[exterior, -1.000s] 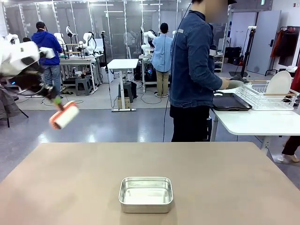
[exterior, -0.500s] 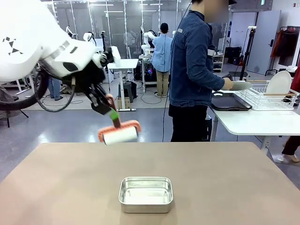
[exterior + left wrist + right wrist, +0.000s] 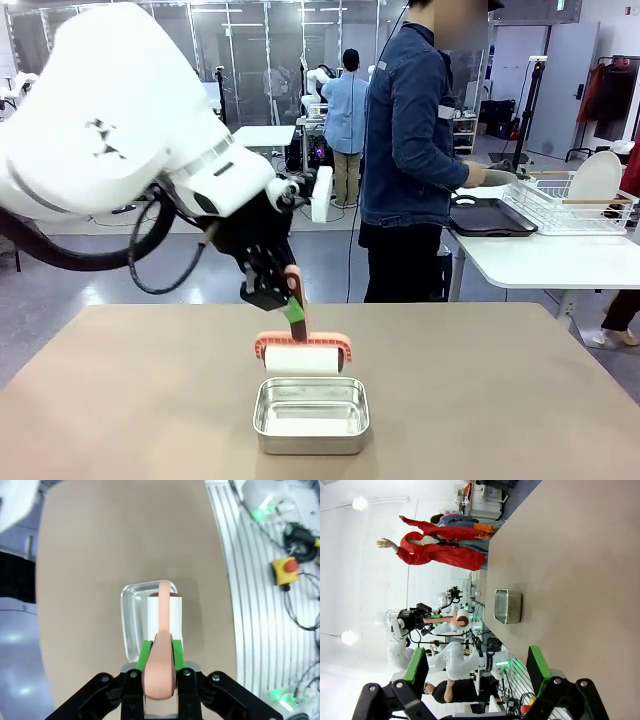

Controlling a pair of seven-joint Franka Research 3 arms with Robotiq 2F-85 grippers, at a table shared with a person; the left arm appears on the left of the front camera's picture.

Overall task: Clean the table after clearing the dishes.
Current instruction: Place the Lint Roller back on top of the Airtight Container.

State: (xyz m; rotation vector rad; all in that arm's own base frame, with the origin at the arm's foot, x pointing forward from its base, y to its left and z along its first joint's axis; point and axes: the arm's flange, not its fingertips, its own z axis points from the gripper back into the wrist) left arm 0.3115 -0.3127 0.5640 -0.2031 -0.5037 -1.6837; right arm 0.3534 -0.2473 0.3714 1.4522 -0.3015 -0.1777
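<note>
Since the earlier front frames: swung in from the left edge and down toward the bench middle, carrying the roller with it.

Front view. Left end effector (image 3: 272,290) clenched on the salmon-pink handle of a lint roller (image 3: 302,355); white roll horizontal, hanging just above the far rim of the steel pan (image 3: 311,414), apparently not touching the bench (image 3: 120,400). Tan top bare apart from the pan. Person (image 3: 412,150) at the far side, turned toward the white side table (image 3: 550,262), hands at the dark tray (image 3: 492,218) beside the wire dish rack (image 3: 570,205); white plate (image 3: 596,178) upright in the rack. Dishes thus judged already off the bench; roller judged about to be set down in the pan.

Left wrist view. Green pads (image 3: 145,652) closed on either side of the handle, roll (image 3: 165,614) lying over one edge of the pan (image 3: 131,625), bare bench (image 3: 100,540) beyond. Next move judged to call for lowering the roll into the pan, not onto its rim, then letting go.

Right wrist view. Right end effector (image 3: 477,670) released, pads spread wide with nothing between, hovering well apart from the pan (image 3: 508,606); left arm with roller (image 3: 451,620) small in the distance. Pan likely the place for the roller.
</note>
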